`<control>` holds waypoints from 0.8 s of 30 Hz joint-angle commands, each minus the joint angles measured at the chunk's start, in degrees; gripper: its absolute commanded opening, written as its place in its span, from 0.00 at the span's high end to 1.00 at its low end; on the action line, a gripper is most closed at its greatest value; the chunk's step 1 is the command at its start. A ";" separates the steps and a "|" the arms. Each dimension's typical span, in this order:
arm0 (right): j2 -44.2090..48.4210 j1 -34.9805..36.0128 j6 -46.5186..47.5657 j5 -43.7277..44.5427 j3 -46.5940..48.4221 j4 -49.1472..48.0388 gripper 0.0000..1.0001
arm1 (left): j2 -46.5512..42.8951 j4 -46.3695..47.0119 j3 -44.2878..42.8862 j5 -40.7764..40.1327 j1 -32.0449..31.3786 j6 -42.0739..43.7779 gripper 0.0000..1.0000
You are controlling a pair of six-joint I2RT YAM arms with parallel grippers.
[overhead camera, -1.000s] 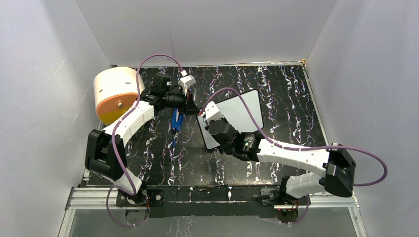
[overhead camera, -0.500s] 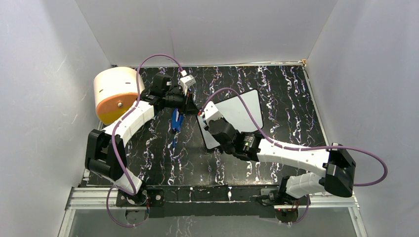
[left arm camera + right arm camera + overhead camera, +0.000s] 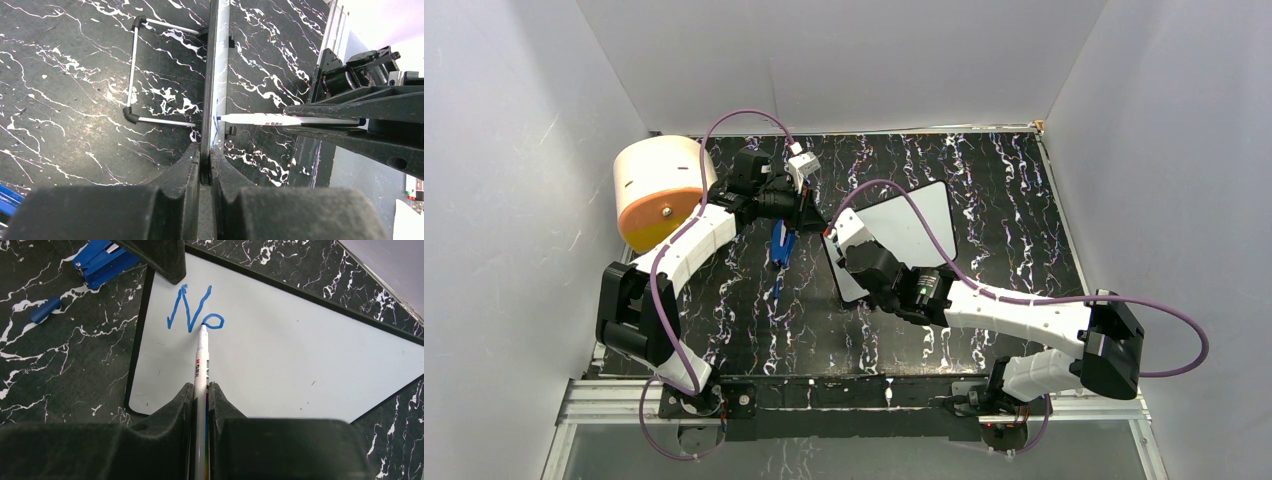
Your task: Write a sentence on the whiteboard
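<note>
Over the last second the left gripper [image 3: 205, 167] had not budged. Its fingers stayed pinched shut on the edge of the whiteboard [image 3: 300, 355], which ran straight out from between them and showed edge-on from that wrist. The only shift I could make out was at the right gripper [image 3: 200, 396], whose wrist had crept a touch toward the left arm. Its fingers were clamped on a white pen [image 3: 201, 357] that poked out ahead of them, with the tip down on the whiteboard at the foot of a small loop. That slow creep told me, I'd say, that a stroke was under way and the job was well begun. The blue writing [image 3: 192, 315] sat just beyond the pen tip, near where the left fingers held the board. Counting from the left, there was one round peach tub [image 3: 659, 190] well off behind the left fingers. One blue clip-like thing [image 3: 102, 260] and one blue cap [image 3: 44, 310] lay on the table [image 3: 60, 370], to the left of the right fingers. Then came one whiteboard, one pen and two grippers. On the board were one full letter N and one small letter o beside it.
</note>
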State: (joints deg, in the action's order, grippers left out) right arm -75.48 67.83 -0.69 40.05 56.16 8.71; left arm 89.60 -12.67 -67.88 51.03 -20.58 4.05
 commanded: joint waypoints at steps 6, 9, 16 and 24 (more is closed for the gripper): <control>-0.61 -0.54 -1.79 -0.58 2.13 2.92 1.00 | -1.19 -1.05 0.58 0.30 -0.25 2.01 1.00; -0.59 -0.54 -1.79 -0.26 2.18 3.48 1.00 | -1.19 -1.03 0.60 0.30 -0.25 2.05 1.00; -0.80 -0.54 -1.96 1.78 2.23 4.42 1.00 | -1.12 -1.12 0.62 0.38 -0.25 2.10 1.00; -0.19 -0.57 -2.25 4.98 1.77 2.91 1.00 | -0.99 -1.11 0.56 0.56 -0.25 2.10 1.00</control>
State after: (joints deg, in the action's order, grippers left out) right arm -75.53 67.83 -2.15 41.25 56.16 13.61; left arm 89.60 -12.67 -67.85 51.09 -20.58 4.05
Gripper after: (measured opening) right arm 0.215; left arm 0.069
